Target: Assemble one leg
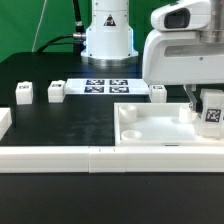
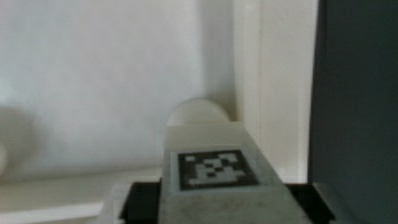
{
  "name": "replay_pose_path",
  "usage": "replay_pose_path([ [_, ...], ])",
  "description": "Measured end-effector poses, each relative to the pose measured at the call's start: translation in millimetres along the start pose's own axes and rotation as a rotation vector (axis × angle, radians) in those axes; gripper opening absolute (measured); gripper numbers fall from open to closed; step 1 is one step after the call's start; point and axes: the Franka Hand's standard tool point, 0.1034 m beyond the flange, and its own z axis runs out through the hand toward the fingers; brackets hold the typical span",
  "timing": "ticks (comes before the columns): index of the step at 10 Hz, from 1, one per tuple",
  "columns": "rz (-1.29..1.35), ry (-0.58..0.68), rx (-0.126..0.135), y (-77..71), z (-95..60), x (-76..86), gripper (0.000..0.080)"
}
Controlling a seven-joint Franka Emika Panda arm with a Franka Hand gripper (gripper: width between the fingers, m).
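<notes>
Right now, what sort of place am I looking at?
Probably a robotics lab bench: a white arm base behind a black table, a green backdrop, the marker board, and an end effector holding a tagged leg.

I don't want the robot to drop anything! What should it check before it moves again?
1. Leg held in the gripper: ok, the wrist view shows it between the fingers.
2. Leg upright: no, it leans a little in the exterior view.
3. Leg over the panel: ok, it hangs at the corner on the exterior view's right.
4. Leg lined up with its spot in the panel: cannot tell, the leg hides it.
5. Spare legs out of the way: ok, all lie apart from the gripper.
</notes>
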Motion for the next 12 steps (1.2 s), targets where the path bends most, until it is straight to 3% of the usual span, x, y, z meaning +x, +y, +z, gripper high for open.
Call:
replay_pose_path([
  [5, 0.588, 0.007, 0.006, -1.8, 1.3, -1.2, 0.0292],
  [7, 0.827, 0.000, 0.027, -2.5, 1.9, -0.9, 0.0293],
  [10, 0.967, -0.012, 0.042, -2.6, 2.2, -0.7, 0.0294],
  [11, 0.940, -0.012, 0.042, -2.8, 2.3, -0.7, 0.0308],
  [12, 0.898, -0.011, 0.042, -2.8, 2.4, -0.8, 0.0443],
])
